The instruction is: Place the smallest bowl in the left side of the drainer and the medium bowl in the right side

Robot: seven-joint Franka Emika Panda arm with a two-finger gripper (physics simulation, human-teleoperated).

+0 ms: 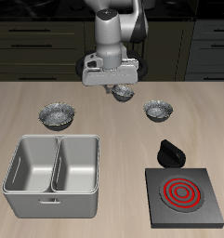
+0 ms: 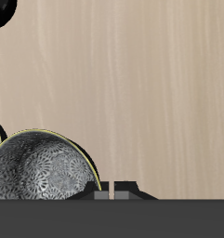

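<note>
The table carried the drainer near its front edge, both compartments bare. The stove plate lay beside it. The medium bowl sat farther back on the wood. The smallest bowl hung lifted above the table in the gripper, whose fingers were closed on its rim.

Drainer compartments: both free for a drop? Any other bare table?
Both compartments of the drainer look empty. Bare table lies between the drainer and the stove plate, and along the front edge. The back row is crowded: three bowls, the middle one under the tool, and a black object behind the stove plate.
</note>
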